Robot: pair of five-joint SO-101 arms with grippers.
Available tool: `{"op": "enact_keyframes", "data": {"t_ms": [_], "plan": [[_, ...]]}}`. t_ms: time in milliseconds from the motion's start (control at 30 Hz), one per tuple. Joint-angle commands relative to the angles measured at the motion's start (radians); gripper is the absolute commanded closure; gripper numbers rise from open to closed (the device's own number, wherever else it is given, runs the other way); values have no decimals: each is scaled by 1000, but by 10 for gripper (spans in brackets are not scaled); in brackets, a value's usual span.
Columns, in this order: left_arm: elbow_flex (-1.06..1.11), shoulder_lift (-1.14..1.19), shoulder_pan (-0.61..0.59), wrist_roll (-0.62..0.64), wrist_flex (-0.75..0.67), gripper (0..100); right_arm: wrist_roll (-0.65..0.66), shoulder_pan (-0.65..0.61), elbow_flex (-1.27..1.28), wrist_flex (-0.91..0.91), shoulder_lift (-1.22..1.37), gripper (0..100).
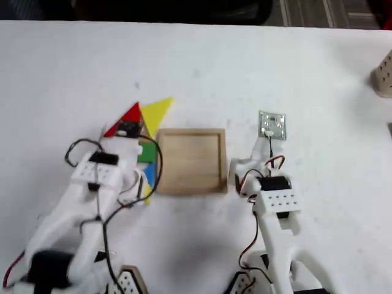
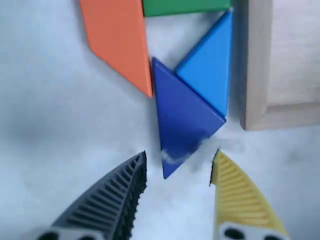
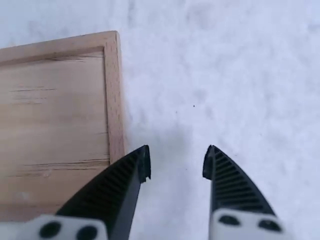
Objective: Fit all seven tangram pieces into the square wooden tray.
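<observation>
The left hand (image 2: 177,167) is spread open, with the tip of the dark blue triangle (image 2: 182,117) between its fingers. Seven pieces lie on the table (image 1: 306,67) beside the one tray (image 2: 257,75): this one, a light blue triangle (image 2: 210,70), an orange piece (image 2: 117,35), a green piece (image 2: 185,6), a brown piece, a red triangle (image 1: 130,114) and a yellow triangle (image 1: 156,111). The right hand (image 3: 175,162) is released, at the tray's corner.

The right pincer (image 3: 175,162), jaws spread, hangs over the white table (image 3: 225,75). It sits just beside the rim of the pale square wooden tray (image 3: 114,100).

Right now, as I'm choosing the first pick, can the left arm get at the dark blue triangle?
Probably yes: the left gripper is open, with the tip of the dark blue triangle between its fingers and nothing in the way.
</observation>
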Motion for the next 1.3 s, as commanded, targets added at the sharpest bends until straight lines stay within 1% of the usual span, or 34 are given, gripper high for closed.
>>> {"op": "enact_keyframes", "data": {"t_ms": [0, 100, 233, 300, 367, 467, 733, 967, 1267], "plan": [[-146, 194, 16, 21, -12, 763, -2, 12, -9, -12, -33, 822], [-210, 271, 10, 21, -17, 763, -2, 12, -8, -10, -33, 822], [-264, 282, 12, 38, -18, 762, -2, 12, -8, -10, -31, 822], [-272, 282, 15, 81, -34, 736, -2, 12, -2, -10, -31, 822], [-270, 285, 13, 120, -63, 688, 0, 10, 8, -16, -33, 822], [-269, 288, 8, 152, -74, 651, 0, 10, 11, -16, -33, 822], [-265, 291, 8, 152, -75, 687, 0, 10, 11, -16, -33, 822], [-232, 289, -39, 152, -117, 688, -2, 10, 11, -16, -33, 822], [-204, 291, -31, 138, -55, 688, -3, 10, 11, -16, -33, 822]]}}
